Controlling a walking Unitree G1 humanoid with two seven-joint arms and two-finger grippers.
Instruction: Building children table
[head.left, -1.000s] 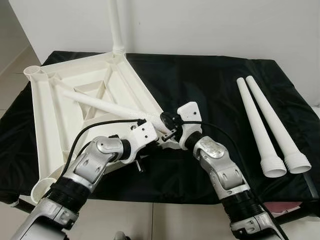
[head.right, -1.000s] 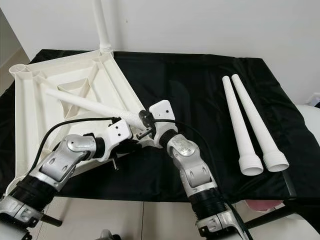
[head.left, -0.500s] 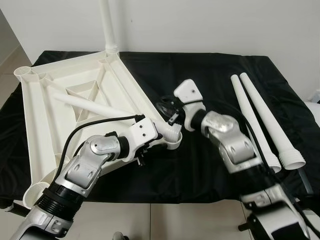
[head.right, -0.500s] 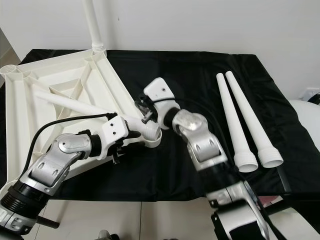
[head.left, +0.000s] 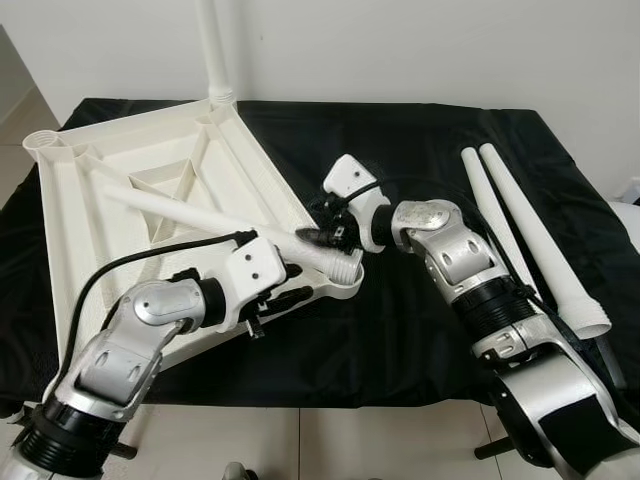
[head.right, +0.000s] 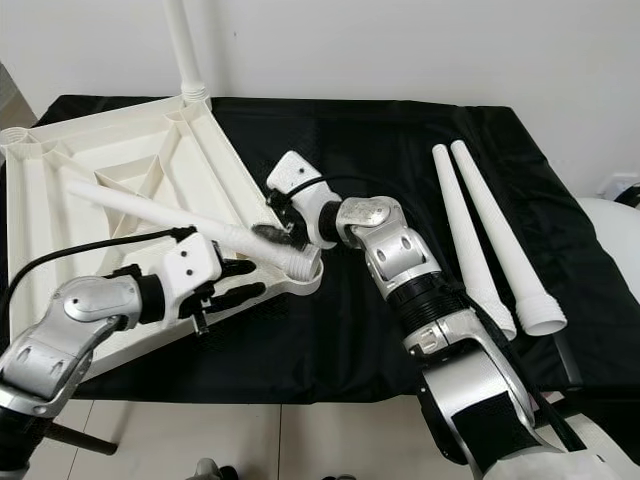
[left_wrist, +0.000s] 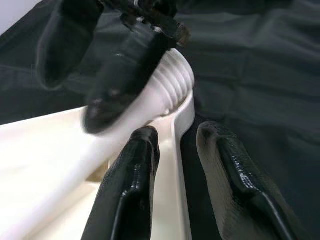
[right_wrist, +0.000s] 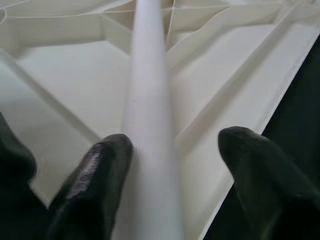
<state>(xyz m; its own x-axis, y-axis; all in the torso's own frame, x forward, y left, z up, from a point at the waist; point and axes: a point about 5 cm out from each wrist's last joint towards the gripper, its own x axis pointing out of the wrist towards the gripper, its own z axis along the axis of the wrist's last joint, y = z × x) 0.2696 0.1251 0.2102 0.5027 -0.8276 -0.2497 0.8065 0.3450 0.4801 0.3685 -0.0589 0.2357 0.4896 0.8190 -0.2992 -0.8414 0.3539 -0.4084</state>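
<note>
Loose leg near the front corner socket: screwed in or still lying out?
Out. The leg lies slanted across the upturned tabletop, threaded end resting at the corner socket, not upright like the fitted back leg.

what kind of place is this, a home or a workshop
Probably a plain room at home, set up for assembly: a black cloth over a table, a bare white wall, and tiled floor.

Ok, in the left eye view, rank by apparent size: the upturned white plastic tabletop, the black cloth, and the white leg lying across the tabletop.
1. Black cloth
2. Upturned white plastic tabletop
3. White leg lying across the tabletop

The cloth is partly covered, yet plainly spans widest.
</note>
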